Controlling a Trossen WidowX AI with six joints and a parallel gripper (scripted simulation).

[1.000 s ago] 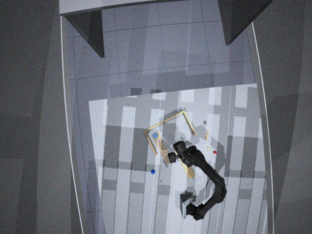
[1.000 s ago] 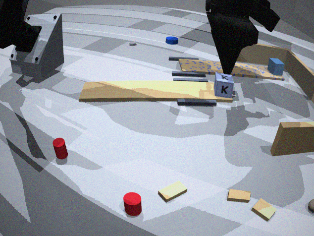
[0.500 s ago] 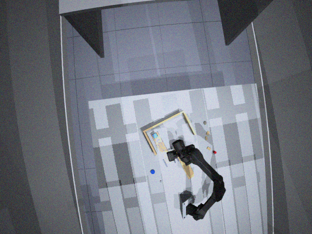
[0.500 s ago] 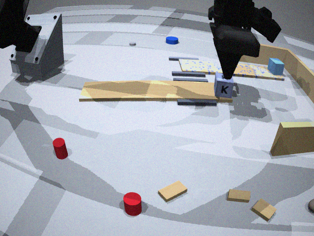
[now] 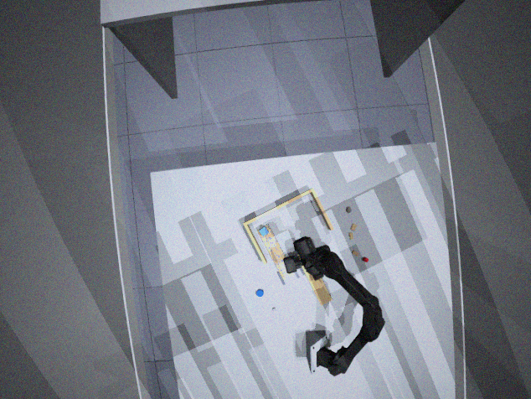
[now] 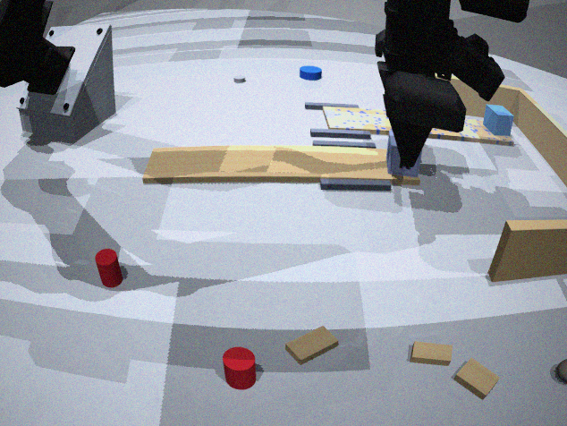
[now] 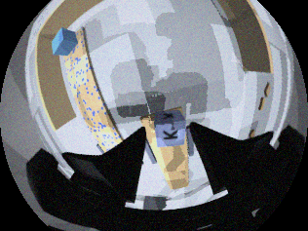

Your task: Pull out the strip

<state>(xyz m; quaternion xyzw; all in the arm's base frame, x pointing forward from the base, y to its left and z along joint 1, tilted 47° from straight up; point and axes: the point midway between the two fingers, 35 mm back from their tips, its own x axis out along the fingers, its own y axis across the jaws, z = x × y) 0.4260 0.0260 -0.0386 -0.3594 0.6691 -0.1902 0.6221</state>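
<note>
The labelled cube, bluish with a black K, rests on the far end of the plain wooden strip. My gripper is partly open and low at the cube, one finger on each side. The wrist view shows narrow gaps between fingers and cube. In the exterior view the near finger covers much of the cube. A plain blue cube sits on the far end of the blue-speckled strip.
Dark rails flank the strips. A low wooden wall encloses the far side. A blue disc, red cylinders and small wooden blocks lie outside.
</note>
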